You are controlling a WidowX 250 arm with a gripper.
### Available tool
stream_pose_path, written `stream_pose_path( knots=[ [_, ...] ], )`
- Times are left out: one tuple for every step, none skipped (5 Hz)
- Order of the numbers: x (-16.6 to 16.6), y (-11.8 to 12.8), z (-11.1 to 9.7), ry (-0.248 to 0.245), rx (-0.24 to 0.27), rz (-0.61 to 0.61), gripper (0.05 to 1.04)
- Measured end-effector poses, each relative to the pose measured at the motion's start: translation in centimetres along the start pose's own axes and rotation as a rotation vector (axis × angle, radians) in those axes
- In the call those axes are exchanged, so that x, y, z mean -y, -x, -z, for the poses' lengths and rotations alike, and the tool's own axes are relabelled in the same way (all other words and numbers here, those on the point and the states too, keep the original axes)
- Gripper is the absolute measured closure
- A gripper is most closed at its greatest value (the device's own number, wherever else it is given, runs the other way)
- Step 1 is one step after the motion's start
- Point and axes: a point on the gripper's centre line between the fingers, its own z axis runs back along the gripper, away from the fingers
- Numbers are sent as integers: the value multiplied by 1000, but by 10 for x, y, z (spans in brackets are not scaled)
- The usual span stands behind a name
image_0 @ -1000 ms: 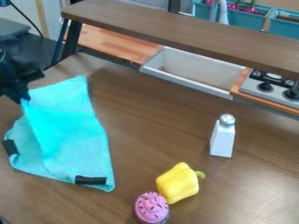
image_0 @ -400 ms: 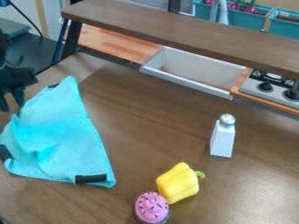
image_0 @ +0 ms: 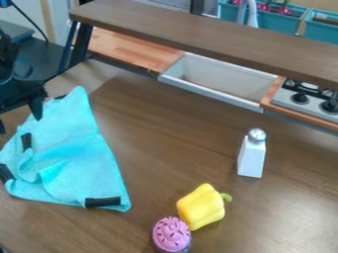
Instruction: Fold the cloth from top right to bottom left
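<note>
Your claw (image_0: 19,119) is hanging open at the frame's left; you should be lifting clear without dragging the cloth (image_0: 74,146).

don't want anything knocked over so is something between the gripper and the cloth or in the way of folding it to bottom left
Nothing visible stands between the gripper and the cloth, or over the cloth toward its bottom left. The yellow pepper, cupcake and white shaker are off to its right.
</note>
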Motion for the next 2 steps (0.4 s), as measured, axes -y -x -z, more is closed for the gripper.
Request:
stream_pose_path(
  knots=[
    [29,3,-15,-15,-71,87,83],
    [83,9,-38,-31,-114,193,83]
  ],
)
